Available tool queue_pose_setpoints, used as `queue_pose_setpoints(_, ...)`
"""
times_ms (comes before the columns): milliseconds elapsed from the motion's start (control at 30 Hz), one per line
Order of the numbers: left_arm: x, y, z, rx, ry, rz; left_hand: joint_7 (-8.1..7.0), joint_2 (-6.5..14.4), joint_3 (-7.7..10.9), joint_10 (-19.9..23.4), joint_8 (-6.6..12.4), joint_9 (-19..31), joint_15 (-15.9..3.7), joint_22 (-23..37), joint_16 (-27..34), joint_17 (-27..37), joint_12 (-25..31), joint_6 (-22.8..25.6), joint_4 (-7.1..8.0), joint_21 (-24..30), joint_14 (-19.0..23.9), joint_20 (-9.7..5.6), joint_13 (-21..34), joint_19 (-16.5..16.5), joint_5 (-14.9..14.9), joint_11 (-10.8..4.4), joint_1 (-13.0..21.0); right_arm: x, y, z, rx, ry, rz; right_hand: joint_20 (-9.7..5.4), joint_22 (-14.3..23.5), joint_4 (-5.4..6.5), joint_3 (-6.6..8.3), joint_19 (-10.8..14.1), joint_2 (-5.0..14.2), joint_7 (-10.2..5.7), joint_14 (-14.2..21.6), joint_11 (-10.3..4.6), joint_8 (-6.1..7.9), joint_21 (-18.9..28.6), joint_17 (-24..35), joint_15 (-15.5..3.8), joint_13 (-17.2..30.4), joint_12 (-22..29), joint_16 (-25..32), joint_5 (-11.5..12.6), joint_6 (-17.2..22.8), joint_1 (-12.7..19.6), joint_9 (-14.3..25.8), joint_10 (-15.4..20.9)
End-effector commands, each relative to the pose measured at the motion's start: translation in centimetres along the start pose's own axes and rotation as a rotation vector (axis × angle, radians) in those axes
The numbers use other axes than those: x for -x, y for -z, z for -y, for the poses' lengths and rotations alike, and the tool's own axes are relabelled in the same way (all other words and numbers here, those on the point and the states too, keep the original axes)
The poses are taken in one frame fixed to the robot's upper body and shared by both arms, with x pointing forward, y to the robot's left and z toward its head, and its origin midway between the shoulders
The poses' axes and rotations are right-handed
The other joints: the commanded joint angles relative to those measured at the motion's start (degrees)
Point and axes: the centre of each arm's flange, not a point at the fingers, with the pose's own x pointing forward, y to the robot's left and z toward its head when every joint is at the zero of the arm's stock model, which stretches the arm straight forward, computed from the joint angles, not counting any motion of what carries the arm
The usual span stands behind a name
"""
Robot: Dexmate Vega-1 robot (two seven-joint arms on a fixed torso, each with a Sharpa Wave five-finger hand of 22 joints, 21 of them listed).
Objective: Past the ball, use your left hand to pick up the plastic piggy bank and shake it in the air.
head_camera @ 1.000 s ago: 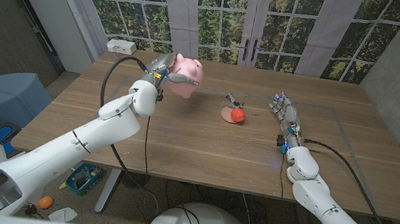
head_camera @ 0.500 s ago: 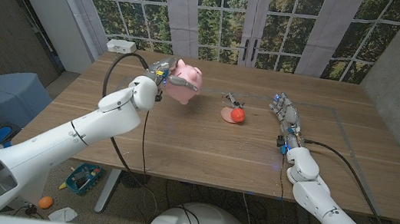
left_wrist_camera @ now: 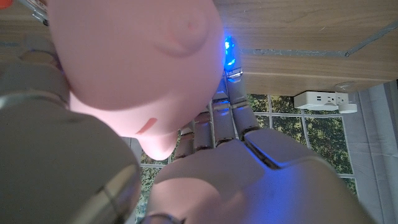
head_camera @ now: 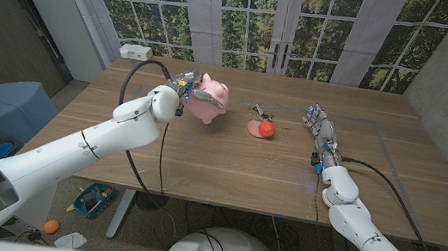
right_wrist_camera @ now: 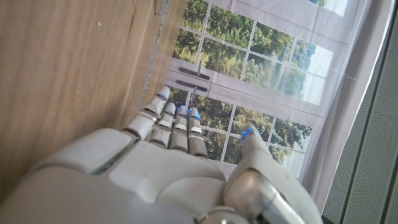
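Note:
My left hand grips a pink plastic piggy bank and holds it in the air above the table's far left part. Up close in the left wrist view the piggy bank sits against my left hand, whose fingers wrap round it. A small red ball lies on the table near the middle, right of the piggy bank. My right hand hovers on its edge above the table's right with its fingers straight and nothing in it; the right wrist view shows the same right hand beside the wood.
A pink disc lies under the ball, with a small metal clip just behind it. A white power strip sits at the far left corner. Windows run behind the table. A blue bin stands on the floor at the left.
The piggy bank has dropped lower and a little to the right in my left hand, and the left forearm has swung with it. My right hand has stayed put.

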Motion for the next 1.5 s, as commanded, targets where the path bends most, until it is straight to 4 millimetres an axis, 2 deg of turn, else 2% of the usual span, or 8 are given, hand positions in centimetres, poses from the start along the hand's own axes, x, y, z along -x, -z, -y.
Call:
queue_pose_setpoints(33, -0.6, -0.8, 1.3, -0.03, 0.08, 0.041, -13.81, 23.2, 5.49, 25.0, 0.38, 2.0, -27.85, 0.2, 0.3, 0.2, 0.1, 27.3, -0.16, 0.4, 21.4, -13.07, 1.2, -7.0, 0.3, -24.53, 23.8, 0.2, 0.1, 0.2, -0.003, 0.006, -0.001, 0.26, 0.2, -0.38, 0.21, 0.1, -0.26, -0.04, -0.1, -0.02, 0.08, -0.1, 0.1, -0.01, 0.1, 0.2, 0.3, 0.0, 0.4, -0.4, 0.1, 0.4)
queue_pose_setpoints(933, -0.5, -2.9, 4.3, -0.146, 0.25, 0.116, -13.61, 23.1, 5.7, 25.0, 0.1, 1.6, -27.85, 0.1, -0.4, 0.1, -0.3, 27.7, -0.22, 0.5, 20.8, -12.82, 0.8, -7.5, 0.3, -24.52, 24.0, 1.3, 0.6, 0.5, -0.024, 0.02, 0.0, 0.24, 0.2, -0.37, 0.25, 0.0, -0.24, -0.09, -0.1, -0.14, 0.07, -0.1, 0.1, -0.02, 0.1, 0.1, 0.4, 0.0, 0.4, -0.4, 0.1, 0.4)
queue_pose_setpoints(967, -0.6, -3.1, 4.4, -0.17, 0.263, 0.156, -13.6, 23.1, 5.71, 25.0, 0.06, 1.6, -27.85, 0.1, -0.4, 0.1, -0.3, 27.6, -0.22, 0.5, 20.8, -12.8, 0.8, -7.5, 0.3, -24.52, 24.0, 1.3, 0.6, 0.5, -0.021, 0.017, 0.001, 0.25, 0.2, -0.37, 0.25, 0.0, -0.24, -0.07, -0.1, -0.01, 0.07, -0.1, 0.1, -0.02, 0.1, 0.1, 0.4, 0.0, 0.4, -0.4, 0.1, 0.4)
queue_pose_setpoints(1500, -0.9, -3.4, 5.6, -0.23, 0.293, 0.146, -13.59, 23.1, 5.78, 24.9, -0.24, 1.3, -27.86, 0.1, -0.6, 0.2, -0.6, 27.5, -0.2, 0.4, 20.5, -12.69, 0.4, -7.7, 0.2, -24.45, 24.1, 1.5, 0.7, 0.4, -0.024, 0.021, 0.001, 0.26, 0.2, -0.37, 0.26, 0.1, -0.24, -0.15, -0.1, 0.0, 0.09, -0.1, 0.1, -0.01, 0.1, 0.2, 0.4, 0.0, 0.4, -0.5, 0.1, 0.5)
